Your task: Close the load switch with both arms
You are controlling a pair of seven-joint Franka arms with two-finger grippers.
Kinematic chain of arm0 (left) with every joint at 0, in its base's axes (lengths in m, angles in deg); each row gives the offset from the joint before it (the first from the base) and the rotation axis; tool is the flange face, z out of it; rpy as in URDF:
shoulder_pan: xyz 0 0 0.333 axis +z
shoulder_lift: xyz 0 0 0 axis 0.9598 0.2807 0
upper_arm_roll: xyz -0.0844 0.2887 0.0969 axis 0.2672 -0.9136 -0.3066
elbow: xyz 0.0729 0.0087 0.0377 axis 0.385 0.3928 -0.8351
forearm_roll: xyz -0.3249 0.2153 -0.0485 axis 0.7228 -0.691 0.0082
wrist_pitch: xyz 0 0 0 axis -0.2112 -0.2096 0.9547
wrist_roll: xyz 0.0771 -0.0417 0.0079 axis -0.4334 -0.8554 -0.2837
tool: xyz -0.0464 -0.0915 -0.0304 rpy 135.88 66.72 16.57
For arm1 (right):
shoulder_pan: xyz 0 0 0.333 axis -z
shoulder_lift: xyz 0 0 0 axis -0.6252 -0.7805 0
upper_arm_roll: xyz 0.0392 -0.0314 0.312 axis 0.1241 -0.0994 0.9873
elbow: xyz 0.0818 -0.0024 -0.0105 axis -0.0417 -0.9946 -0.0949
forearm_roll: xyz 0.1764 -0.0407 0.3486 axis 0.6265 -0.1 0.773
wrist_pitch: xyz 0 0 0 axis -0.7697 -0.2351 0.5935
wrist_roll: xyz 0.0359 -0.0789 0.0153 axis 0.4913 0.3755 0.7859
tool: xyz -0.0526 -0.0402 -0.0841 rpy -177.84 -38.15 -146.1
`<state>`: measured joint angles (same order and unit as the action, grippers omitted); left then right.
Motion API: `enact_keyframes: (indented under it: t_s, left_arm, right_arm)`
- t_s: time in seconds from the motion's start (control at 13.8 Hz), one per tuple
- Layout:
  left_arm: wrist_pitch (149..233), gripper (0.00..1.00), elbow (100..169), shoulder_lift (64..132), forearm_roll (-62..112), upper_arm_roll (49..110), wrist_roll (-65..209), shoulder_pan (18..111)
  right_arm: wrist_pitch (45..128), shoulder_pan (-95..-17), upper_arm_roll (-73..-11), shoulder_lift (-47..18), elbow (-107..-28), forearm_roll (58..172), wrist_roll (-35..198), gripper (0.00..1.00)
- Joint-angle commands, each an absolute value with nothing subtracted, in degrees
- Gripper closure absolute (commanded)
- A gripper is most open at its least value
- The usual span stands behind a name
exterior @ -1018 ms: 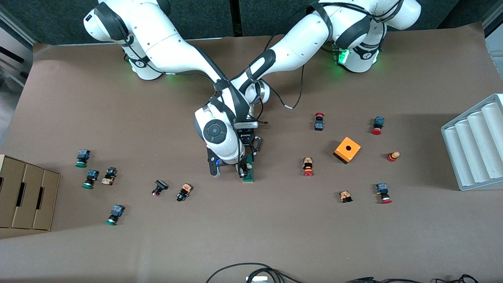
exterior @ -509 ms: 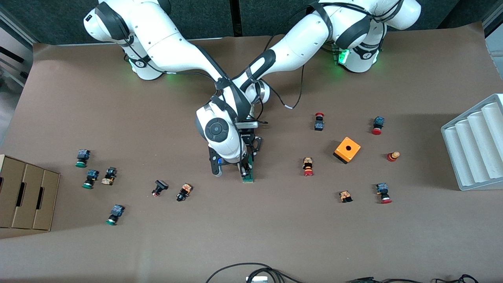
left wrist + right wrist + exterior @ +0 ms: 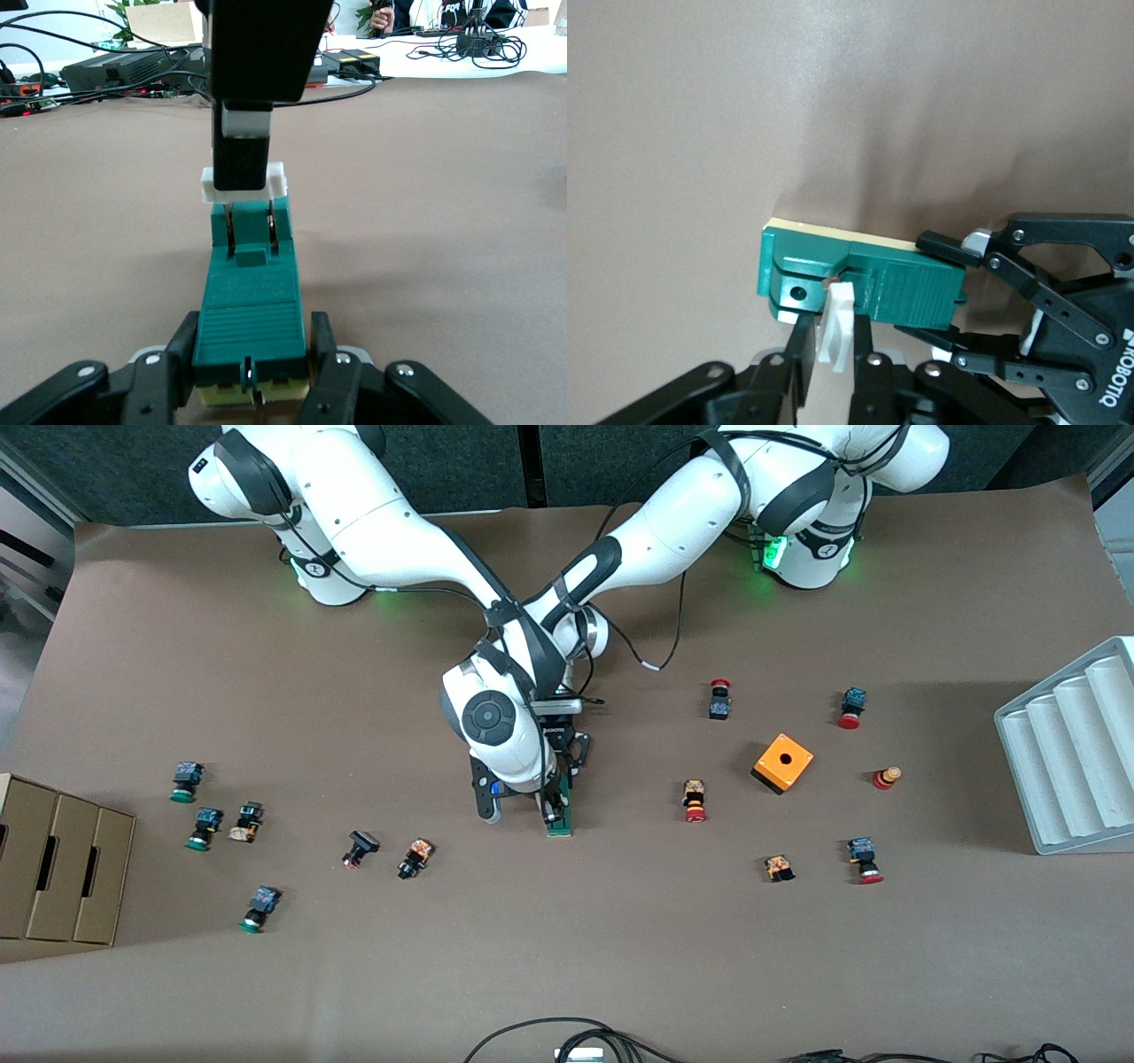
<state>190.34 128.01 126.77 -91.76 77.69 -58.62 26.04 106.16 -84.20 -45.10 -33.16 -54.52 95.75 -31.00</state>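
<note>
The load switch (image 3: 560,817) is a dark-green block lying on the brown table near its middle. My left gripper (image 3: 568,769) is shut on the end of its body that is farther from the front camera. In the left wrist view the fingers (image 3: 180,354) clamp both sides of the green body (image 3: 252,301). My right gripper (image 3: 550,804) comes down from above and is closing on the white lever (image 3: 837,323), which stands up from the green body (image 3: 899,288). The lever also shows in the left wrist view (image 3: 280,181).
An orange cube (image 3: 783,763) with a hole and several red-capped buttons lie toward the left arm's end. Several green-capped and dark buttons lie toward the right arm's end. A grey ridged tray (image 3: 1072,753) and a cardboard box (image 3: 58,868) stand at the table's ends.
The right arm's wrist shifted a little one second ago. The left gripper keeps its hold on the switch, and it stays in place.
</note>
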Motion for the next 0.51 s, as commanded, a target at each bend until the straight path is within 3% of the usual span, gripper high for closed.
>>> enact_keyframes:
  t_s: [0.0, 0.44]
  left_arm:
    - [189.94, 0.46, 126.92, 127.61, -92.83, 77.94, -59.20, 25.88]
    - [189.94, 0.46, 126.92, 127.61, -92.83, 77.94, -59.20, 25.88]
  right_arm:
    - [105.84, -84.05, -45.08, -33.39, -53.03, 94.69, -31.66, 0.77]
    - [105.66, -83.87, -45.08, -33.21, -53.03, 94.69, -31.66, 0.84]
